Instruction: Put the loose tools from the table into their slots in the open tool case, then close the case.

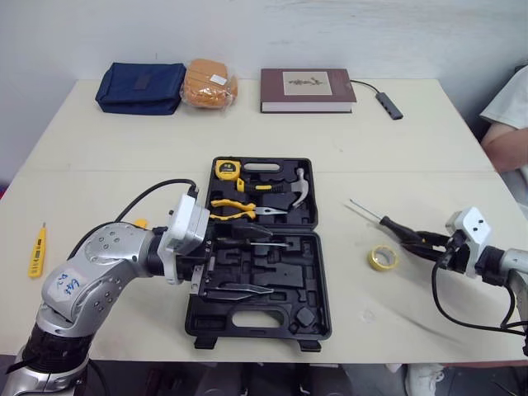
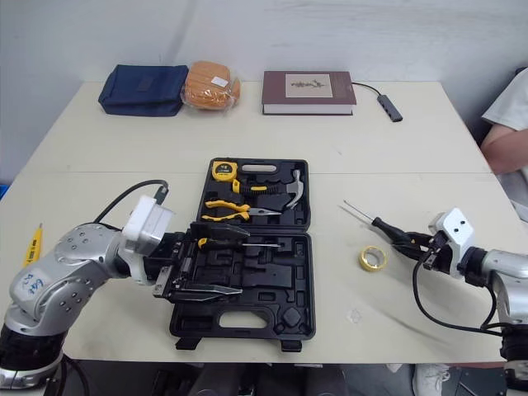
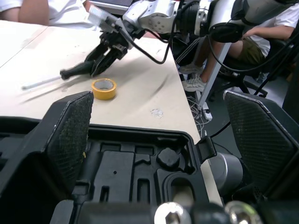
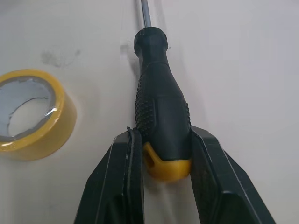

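- The right claw (image 4: 163,140) is closed on the yellow butt end of the screwdriver (image 4: 161,102). The tool lies on the desk (image 1: 396,148) to the right of the tool case (image 1: 323,322), just beside a tape roll (image 4: 32,112).
- The grip sits far back, so lift slowly and keep the shaft level to stop it swinging.
- The left claw (image 1: 213,266) hangs wide open over the case's near half and should make room before delivery.

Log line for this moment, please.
right gripper: jaws shut on screwdriver handle | left gripper: jaws open over case | tape roll: loose
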